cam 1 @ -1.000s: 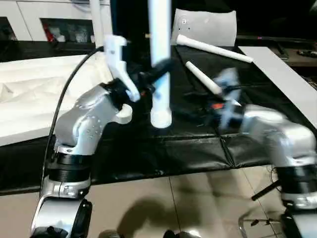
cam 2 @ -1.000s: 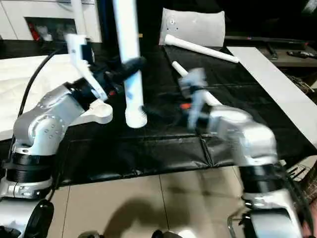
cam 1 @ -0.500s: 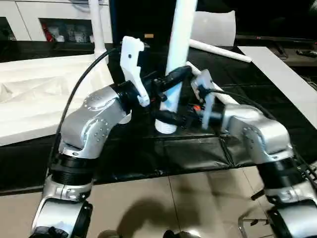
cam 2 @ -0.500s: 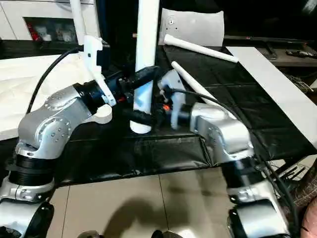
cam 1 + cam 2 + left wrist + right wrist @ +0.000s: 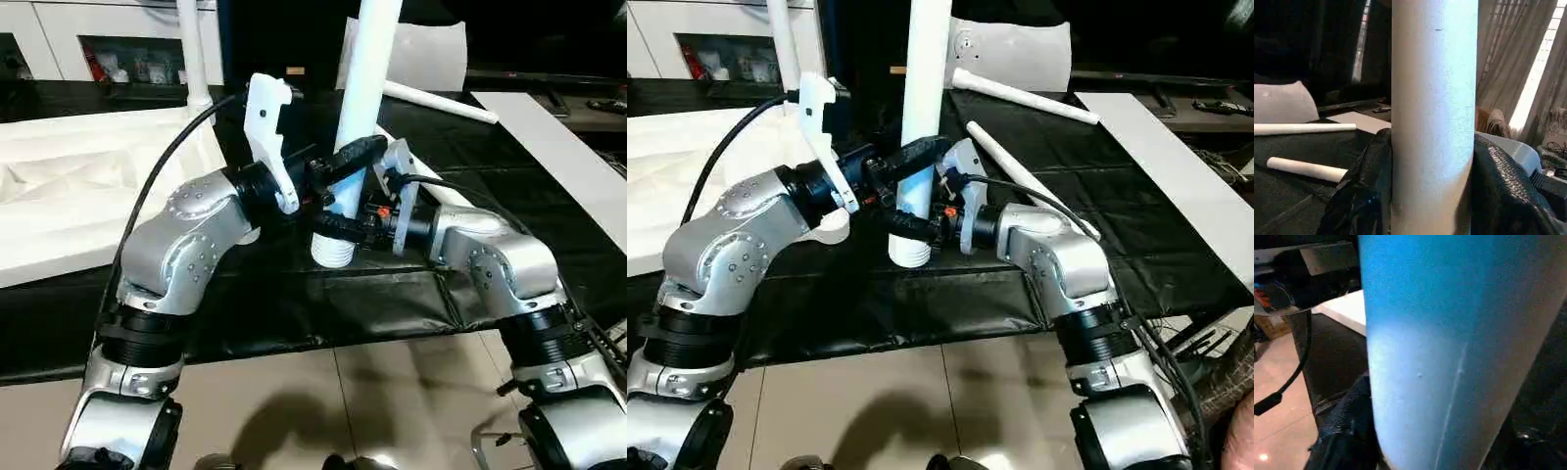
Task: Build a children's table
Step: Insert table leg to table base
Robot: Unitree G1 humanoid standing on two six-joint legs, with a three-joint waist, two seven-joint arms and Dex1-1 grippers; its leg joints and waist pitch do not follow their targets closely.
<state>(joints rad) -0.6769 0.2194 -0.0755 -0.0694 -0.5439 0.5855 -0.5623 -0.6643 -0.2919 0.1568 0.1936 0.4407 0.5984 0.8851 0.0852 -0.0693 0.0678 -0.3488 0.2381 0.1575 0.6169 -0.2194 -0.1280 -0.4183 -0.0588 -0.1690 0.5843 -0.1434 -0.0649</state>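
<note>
A white table leg [image 5: 364, 93] stands nearly upright over the black mat, threaded end [image 5: 333, 253] down. My left gripper [image 5: 350, 164] is shut on its lower half, and its black fingers [image 5: 1364, 196] press both sides of the leg [image 5: 1434, 98]. My right gripper [image 5: 336, 228] is shut on the same leg just above the threads, and that leg [image 5: 1449, 357] is very close in the right wrist view. The white tabletop [image 5: 69, 196] lies underside up at the left, with one leg [image 5: 191, 49] standing in a far socket. Two more legs [image 5: 1024, 95] [image 5: 1019, 174] lie on the mat.
A white pillow-like slab [image 5: 1011, 54] leans at the back of the black mat [image 5: 323, 304]. A long white board [image 5: 563, 147] runs along the right. A white cabinet [image 5: 59, 39] with dark compartments stands at the back left. Tiled floor [image 5: 323, 411] lies in front.
My right arm swung in from the right and its gripper closed on the leg's lower end. The leg, held by the left gripper, shifted right and tilted slightly.
</note>
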